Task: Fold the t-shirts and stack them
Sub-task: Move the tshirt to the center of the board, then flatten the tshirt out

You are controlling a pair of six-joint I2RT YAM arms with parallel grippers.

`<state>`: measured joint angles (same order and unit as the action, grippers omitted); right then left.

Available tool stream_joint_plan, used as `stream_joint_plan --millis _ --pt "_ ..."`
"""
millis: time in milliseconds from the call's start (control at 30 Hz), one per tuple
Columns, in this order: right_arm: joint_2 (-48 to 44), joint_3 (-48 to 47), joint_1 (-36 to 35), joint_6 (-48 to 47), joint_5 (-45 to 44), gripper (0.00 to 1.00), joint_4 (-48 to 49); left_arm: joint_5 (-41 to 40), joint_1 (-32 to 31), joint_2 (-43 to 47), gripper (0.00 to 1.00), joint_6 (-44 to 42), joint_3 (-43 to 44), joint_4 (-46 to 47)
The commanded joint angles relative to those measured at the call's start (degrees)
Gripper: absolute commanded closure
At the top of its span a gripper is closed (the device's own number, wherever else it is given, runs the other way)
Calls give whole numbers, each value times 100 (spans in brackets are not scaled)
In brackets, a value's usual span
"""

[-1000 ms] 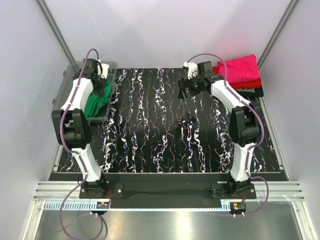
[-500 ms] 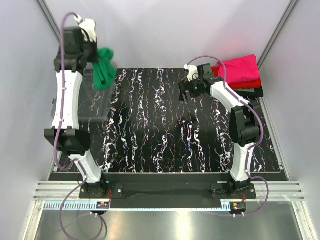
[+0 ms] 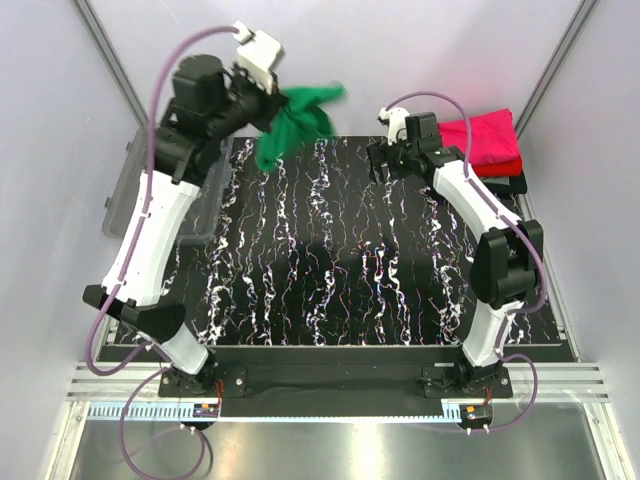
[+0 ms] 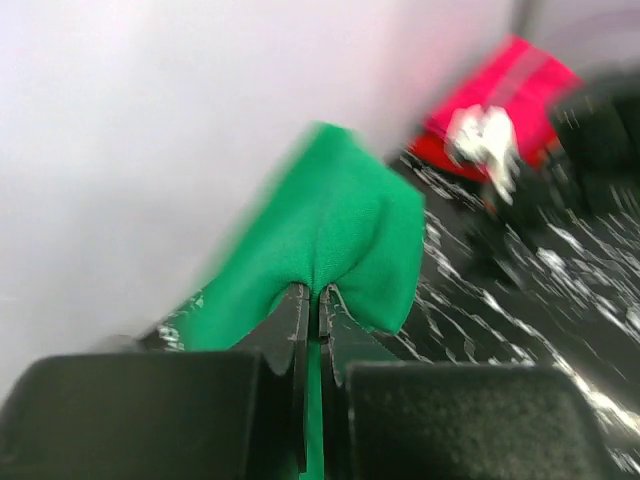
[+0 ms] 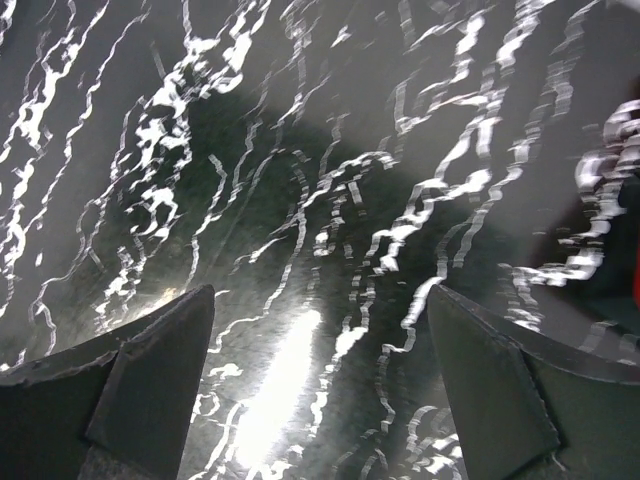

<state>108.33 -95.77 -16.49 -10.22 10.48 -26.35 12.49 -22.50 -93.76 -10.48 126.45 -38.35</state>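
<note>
Bin: the clear grey bin point(image 3: 120, 195) sits at the mat's left edge, partly hidden behind the left arm.
Left gripper point(image 3: 274, 104): raised high over the mat's far edge, just left of the middle, jaws clamped together on a bunch of the green shirt.
Green shirt point(image 3: 296, 124): bright green and crumpled, it hangs in the air from the left gripper. Loose cloth trails down and to the right over the mat's far edge. The left wrist view is blurred but shows the fabric pinched between the fingertips.
Mat point(image 3: 330, 270): black with white marbling; the wide middle and near half lie between the two arms.
Right gripper point(image 3: 384, 160): jaws spread wide and holding nothing, over the mat's far-right part, just left of the stack.
Stack: folded shirts lie in the far-right corner, with the pink shirt point(image 3: 486, 136) on top, the red shirt point(image 3: 506, 166) under it and the black shirt point(image 3: 506, 184) lowest.
Edges: pale walls point(image 3: 330, 60) close in on the left, back and right, near both the bin and the stack.
</note>
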Motion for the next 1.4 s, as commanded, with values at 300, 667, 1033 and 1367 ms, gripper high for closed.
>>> stream_joint_plan --millis 300,667,1033,1367 --pt "-1446 1015 -38 -1042 -3 4 130 325 -176 -221 51 292 -2641 372" --pt "-1159 1412 -398 -2169 2668 18 -819 -387 79 -750 37 248 -3478 -261" --pt "214 322 -1532 -3653 2714 26 -450 -757 229 1050 47 117 -4743 -234" --pt "294 339 -2130 -5762 2125 25 -64 -485 729 1948 45 55 -5578 -173"
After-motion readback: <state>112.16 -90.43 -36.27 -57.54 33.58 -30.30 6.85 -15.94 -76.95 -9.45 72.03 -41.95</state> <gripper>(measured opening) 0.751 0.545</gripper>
